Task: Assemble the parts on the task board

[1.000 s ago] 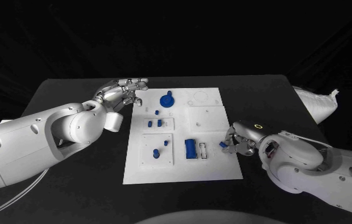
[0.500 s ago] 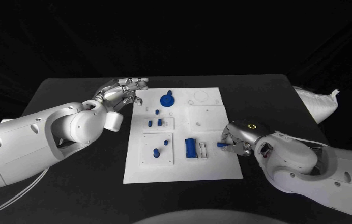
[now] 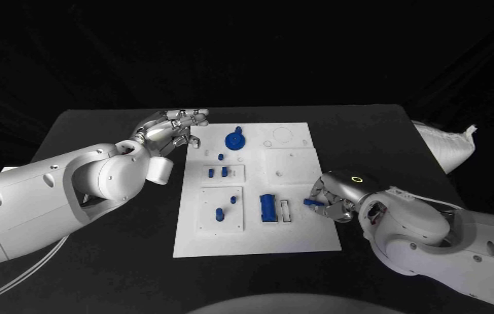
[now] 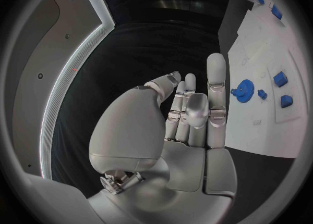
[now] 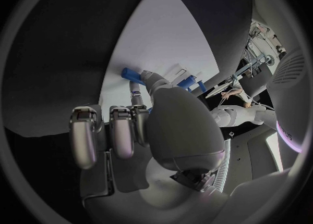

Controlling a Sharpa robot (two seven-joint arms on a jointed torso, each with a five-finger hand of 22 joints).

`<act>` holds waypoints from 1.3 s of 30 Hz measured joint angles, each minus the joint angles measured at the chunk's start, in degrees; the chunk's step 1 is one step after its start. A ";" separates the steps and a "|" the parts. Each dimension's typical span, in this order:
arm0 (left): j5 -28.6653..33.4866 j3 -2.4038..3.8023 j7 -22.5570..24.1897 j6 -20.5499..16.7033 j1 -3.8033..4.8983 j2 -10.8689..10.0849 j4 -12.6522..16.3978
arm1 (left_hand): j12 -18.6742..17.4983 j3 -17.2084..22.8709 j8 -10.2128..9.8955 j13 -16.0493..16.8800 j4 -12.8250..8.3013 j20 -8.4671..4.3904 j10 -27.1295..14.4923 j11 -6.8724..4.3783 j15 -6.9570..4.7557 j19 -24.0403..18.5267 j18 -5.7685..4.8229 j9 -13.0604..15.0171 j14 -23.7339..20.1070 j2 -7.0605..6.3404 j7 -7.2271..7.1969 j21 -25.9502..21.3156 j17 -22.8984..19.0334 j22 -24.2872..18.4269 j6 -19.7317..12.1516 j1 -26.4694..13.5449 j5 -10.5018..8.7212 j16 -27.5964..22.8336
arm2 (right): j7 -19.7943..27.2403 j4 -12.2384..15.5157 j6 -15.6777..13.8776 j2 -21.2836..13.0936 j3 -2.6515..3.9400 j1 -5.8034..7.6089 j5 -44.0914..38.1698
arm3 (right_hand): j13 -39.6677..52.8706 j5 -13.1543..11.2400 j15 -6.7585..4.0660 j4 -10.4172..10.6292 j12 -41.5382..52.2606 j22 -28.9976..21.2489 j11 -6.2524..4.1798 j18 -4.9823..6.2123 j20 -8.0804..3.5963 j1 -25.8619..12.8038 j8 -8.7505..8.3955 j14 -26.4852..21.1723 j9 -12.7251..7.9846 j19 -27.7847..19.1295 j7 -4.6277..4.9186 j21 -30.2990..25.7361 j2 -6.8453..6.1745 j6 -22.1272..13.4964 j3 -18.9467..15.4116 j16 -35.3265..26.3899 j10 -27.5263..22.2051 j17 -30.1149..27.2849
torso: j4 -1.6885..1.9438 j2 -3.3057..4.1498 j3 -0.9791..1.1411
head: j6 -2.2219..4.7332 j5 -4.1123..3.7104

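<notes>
The white task board (image 3: 298, 239) lies in the middle of the black table. On it are a blue gear (image 3: 235, 140), a tall blue block (image 3: 267, 207) and several small blue parts (image 3: 217, 173). My right hand (image 3: 333, 201) hovers at the board's right edge and pinches a small blue part (image 3: 310, 202) between thumb and a finger; the right wrist view shows this part (image 5: 130, 73) at the fingertips above the board (image 5: 159, 31). My left hand (image 3: 172, 128) is off the board's far left corner, fingers apart and holding nothing. Its wrist view shows the hand (image 4: 189, 112) beside the gear (image 4: 244, 87).
A white bag (image 3: 450, 143) lies at the table's right edge. Bare black tabletop (image 3: 113, 250) surrounds the board on all sides. Raised white insets (image 3: 223, 210) with slots sit on the board's left half.
My right hand has shifted slightly left over the board's right edge, carrying the small blue part. The left arm has not moved.
</notes>
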 measured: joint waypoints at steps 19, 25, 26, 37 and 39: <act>-0.07 0.00 0.01 0.00 0.00 -0.09 0.31 | 0.00 0.00 0.00 0.00 0.00 0.00 0.00 0.00 0.00 0.00 0.00 0.00 0.00 0.00 0.00 0.00 -0.09 0.00 0.00 0.00 0.00 0.00 | -0.49 1.69 -7.91 0.79 0.22 0.29 17.00 | -0.01 -1.06 -0.01 0.50 0.38 -0.01 -0.22 0.00 0.00 -4.35 -0.02 0.00 1.03 0.00 -0.61 0.00 -2.24 1.65 0.45 0.24 0.23 0.04 | -0.01 -0.03 -0.07 | -0.08 0.05; -0.08 0.00 0.01 0.00 0.00 -0.09 0.35 | 0.00 0.00 0.00 0.00 0.00 0.00 0.00 0.00 0.00 0.00 0.00 0.00 0.00 0.00 0.00 0.00 -0.08 0.00 0.00 0.00 0.00 0.00 | -0.41 1.58 -8.39 1.95 0.22 0.31 19.87 | -0.02 0.98 -0.22 1.10 0.45 -0.02 -0.62 0.00 -0.07 -6.03 0.48 0.20 1.51 0.00 -0.91 0.00 -2.26 2.54 -0.41 0.23 0.21 0.04 | 0.04 -0.03 -0.07 | -0.07 0.18; -0.08 0.00 0.01 0.00 0.00 -0.09 0.35 | 0.00 0.00 0.00 0.00 0.00 0.00 0.00 0.00 0.00 0.00 0.00 0.00 0.00 0.00 0.00 0.00 -0.09 0.00 0.00 0.00 0.00 0.00 | -0.40 1.54 -8.41 2.17 0.22 0.31 20.25 | -0.02 1.21 -0.23 1.13 0.47 -0.02 -0.63 0.00 -0.37 -6.11 0.56 0.21 1.54 -0.05 -1.00 0.00 -2.18 2.63 -0.69 0.23 0.21 0.04 | 0.05 -0.03 -0.07 | -0.12 0.19; -0.09 0.00 0.01 0.00 0.00 -0.06 0.45 | 0.00 0.00 0.00 0.00 0.00 0.00 0.00 0.00 0.00 0.00 0.00 0.00 0.00 0.00 0.00 0.00 -0.08 0.00 0.00 0.00 0.00 0.00 | -0.51 0.69 -8.20 4.19 0.23 0.31 22.91 | -0.03 1.64 -0.65 1.34 1.47 -0.03 -1.06 0.00 -0.50 -7.26 1.53 0.20 2.49 -0.06 -1.29 0.23 -2.00 3.54 -1.55 0.45 0.23 0.03 | 0.03 0.03 -0.04 | -0.34 0.43; -0.09 0.00 0.01 0.00 0.00 -0.05 0.45 | 0.00 0.00 0.00 0.00 0.00 0.00 0.00 0.00 0.00 0.00 0.00 0.00 0.00 0.00 0.00 0.00 -0.08 0.00 0.00 0.00 0.00 0.00 | -0.57 0.50 -8.04 4.44 0.23 0.32 23.10 | -0.03 1.64 -0.76 1.43 1.48 -0.03 -1.27 0.01 -0.84 -7.39 1.72 0.09 2.77 0.00 -1.38 0.23 -2.12 3.62 -1.64 0.45 0.38 0.03 | 0.01 0.03 -0.03 | -0.34 0.46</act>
